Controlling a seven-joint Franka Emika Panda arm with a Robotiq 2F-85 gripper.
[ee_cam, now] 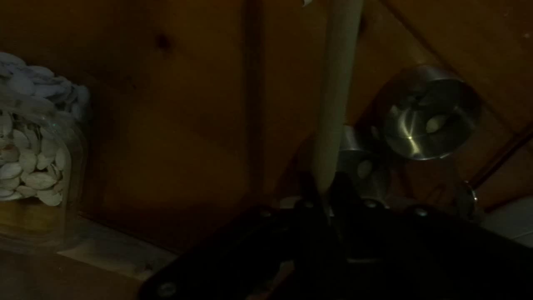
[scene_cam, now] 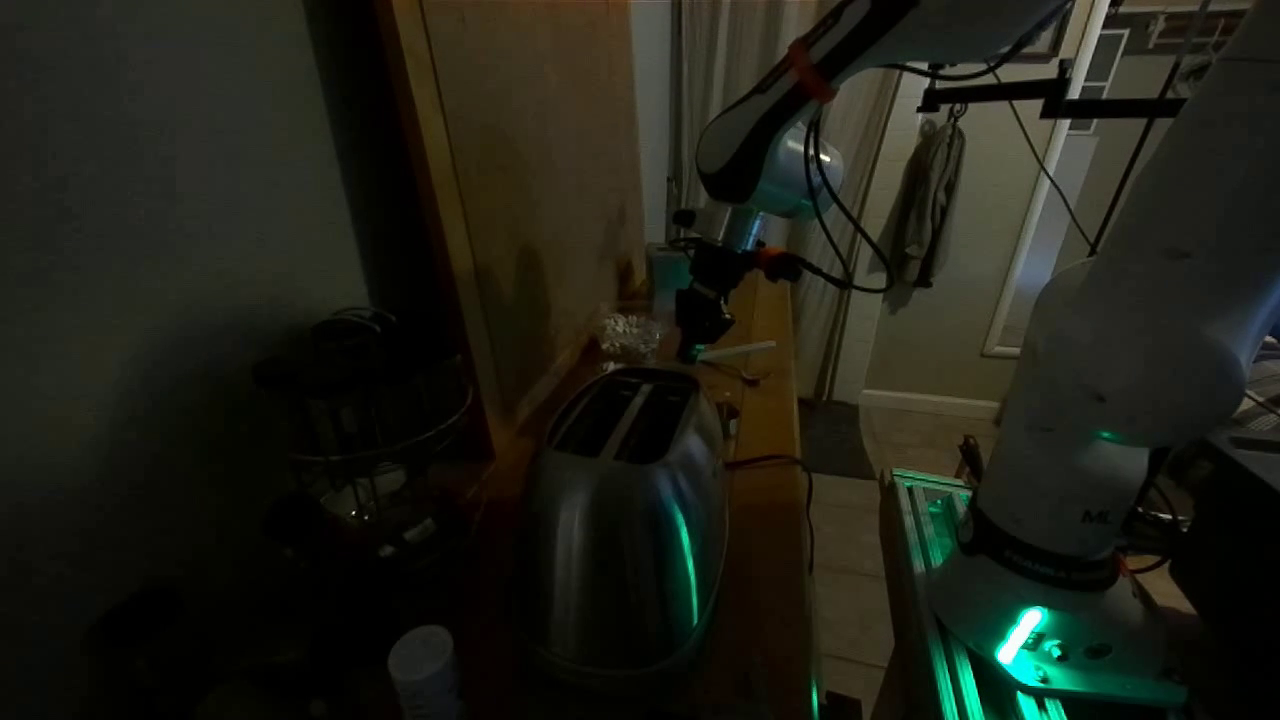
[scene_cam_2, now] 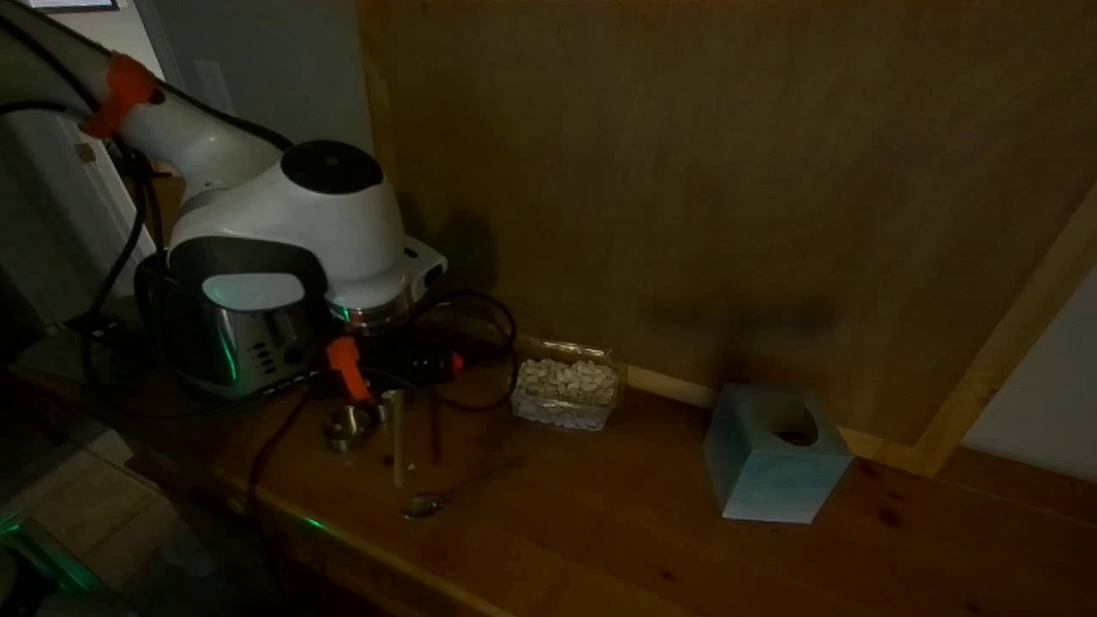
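A pale stick [ee_cam: 339, 83] is pinched at one end by the gripper [ee_cam: 325, 187], closed to the stick's width, above the desk [scene_cam_2: 617, 514]. In the wrist view a metal cup [ee_cam: 377, 181] is partly masked by the stick, with a second cup [ee_cam: 433, 141] just beside. Nearby, a spoon [scene_cam_2: 424, 506] and a container [ee_cam: 74, 166] of pale seeds [ee_cam: 28, 161] are seen. In an exterior view the toaster [scene_cam_2: 244, 364] is partly blocked by the arm [scene_cam_2: 343, 244].
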